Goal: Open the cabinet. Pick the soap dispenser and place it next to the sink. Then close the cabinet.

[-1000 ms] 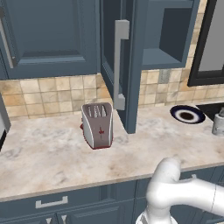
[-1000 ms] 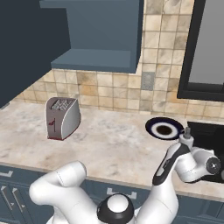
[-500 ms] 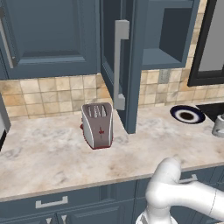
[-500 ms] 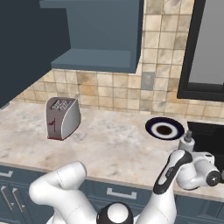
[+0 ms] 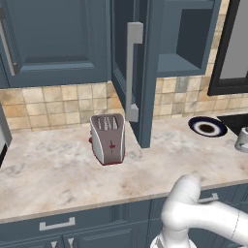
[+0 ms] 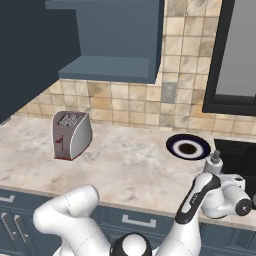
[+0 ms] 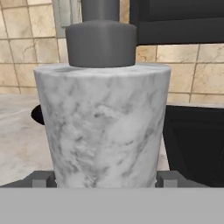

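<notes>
Evidently the gripper [image 7: 106,179] is holding the dispenser [image 7: 103,127]: the jaws are standing wide, and in the hand view the marbled bottle is filling the whole gap, its sides meeting the fingertips [image 7: 43,179] on both flanks. The bottle is sitting upright at the far right of the counter [image 5: 48,174], just past the plate [image 6: 188,147] and beside the dark recess I am taking for the sink [image 6: 235,155]. Whether its base is touching the stone is hidden from all three views.

So the step in hand, as I am judging it, is the set-down. Doing it well is meaning keeping the bottle vertical, easing straight down until the base is bearing flat, and only then letting the jaws part. The pump head is making the bottle top-heavy, so a release from any height, or a sideways drag while opening, is risking a topple into the recess. Retreating should be going up and back along the gripper's own line, clear of the pump.

Behind, the cabinet [image 5: 145,72] is hanging open above the toaster [image 5: 109,138], its handle [image 5: 133,72] facing away from the arm; closing it is waiting for afterwards.
</notes>
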Controlling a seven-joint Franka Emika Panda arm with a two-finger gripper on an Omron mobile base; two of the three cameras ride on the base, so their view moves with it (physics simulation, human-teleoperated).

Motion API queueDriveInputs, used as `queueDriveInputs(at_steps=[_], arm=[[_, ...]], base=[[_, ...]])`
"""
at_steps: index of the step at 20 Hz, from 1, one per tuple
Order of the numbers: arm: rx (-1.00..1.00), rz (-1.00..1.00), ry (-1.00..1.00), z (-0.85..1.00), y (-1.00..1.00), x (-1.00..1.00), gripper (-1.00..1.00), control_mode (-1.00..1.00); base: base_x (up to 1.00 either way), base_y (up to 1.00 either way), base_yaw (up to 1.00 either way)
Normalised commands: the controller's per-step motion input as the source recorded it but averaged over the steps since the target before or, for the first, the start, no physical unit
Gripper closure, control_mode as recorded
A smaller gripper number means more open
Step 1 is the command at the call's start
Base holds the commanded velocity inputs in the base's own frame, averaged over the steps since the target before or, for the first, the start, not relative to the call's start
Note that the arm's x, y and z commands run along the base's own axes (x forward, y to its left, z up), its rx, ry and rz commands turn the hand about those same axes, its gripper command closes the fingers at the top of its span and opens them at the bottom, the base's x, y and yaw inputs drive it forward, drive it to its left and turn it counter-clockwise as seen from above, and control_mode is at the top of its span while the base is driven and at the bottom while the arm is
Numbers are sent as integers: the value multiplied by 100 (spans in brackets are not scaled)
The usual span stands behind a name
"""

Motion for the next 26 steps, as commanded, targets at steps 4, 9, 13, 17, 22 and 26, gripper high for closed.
queueDriveInputs(at_steps=[4, 9, 13, 17, 22, 26], arm=[[0, 0, 0, 0, 0, 0, -100, -100], [0, 0, 0, 0, 0, 0, -100, -100], [0, 0, 0, 0, 0, 0, -100, -100], [0, 0, 0, 0, 0, 0, -100, -100], [-1, 0, 0, 1, 0, -1, -100, -100], [0, 0, 0, 21, -1, -22, -100, -100]], base=[[0, 0, 0], [0, 0, 0], [0, 0, 0], [0, 0, 0], [0, 0, 0], [0, 0, 0]])
